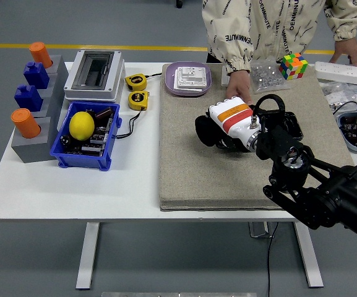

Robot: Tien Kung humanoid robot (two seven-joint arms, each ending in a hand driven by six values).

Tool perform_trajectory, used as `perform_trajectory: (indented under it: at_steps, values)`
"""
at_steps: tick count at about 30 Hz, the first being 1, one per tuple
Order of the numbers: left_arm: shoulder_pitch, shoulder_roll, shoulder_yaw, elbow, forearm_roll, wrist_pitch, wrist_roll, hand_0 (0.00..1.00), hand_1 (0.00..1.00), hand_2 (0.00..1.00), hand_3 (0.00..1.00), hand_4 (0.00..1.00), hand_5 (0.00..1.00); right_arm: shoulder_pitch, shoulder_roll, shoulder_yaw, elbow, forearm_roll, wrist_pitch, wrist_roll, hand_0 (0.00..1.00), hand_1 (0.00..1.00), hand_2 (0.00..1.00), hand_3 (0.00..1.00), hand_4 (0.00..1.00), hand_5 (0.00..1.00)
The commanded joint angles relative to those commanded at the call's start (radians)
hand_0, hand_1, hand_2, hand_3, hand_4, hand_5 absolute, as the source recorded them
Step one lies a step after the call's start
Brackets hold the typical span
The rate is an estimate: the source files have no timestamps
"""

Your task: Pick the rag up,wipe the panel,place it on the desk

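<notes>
My right hand (211,132), with a white and orange back, is curled on a black rag (202,129) and presses it down at the left end of a black panel (293,127) lying on the grey mat (190,167). My arm covers most of the panel. A person at the far side rests one hand (237,90) on the panel's far edge. The person's other hand (346,51) is on a white power strip (351,73).
A purple plate (171,85) with a white switch stands on the mat's back left corner. Left of it are two yellow tape measures (137,99), a grey box (94,75), a blue bin (85,156) with a lemon, and a grey block rack (32,143). A Rubik's cube (292,65) sits at the back right.
</notes>
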Motion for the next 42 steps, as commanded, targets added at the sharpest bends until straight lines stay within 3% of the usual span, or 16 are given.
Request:
perform_trajectory:
  at_steps: [15, 42]
  values:
    - [-0.002, -0.004, -0.012, 0.001, 0.003, 0.0, 0.0, 0.636, 0.658, 0.685, 0.572, 0.612, 0.506, -0.007, -0.097, 0.033, -0.019, -0.004, 0.001, 0.003, 0.292, 0.322, 0.357, 0.362, 0.917, 0.016]
    - [-0.003, -0.008, -0.024, 0.0, 0.005, 0.0, 0.0, 0.634, 0.658, 0.685, 0.572, 0.613, 0.507, -0.057, -0.233, 0.146, -0.099, -0.025, -0.001, 0.009, 0.292, 0.323, 0.358, 0.364, 0.917, 0.014]
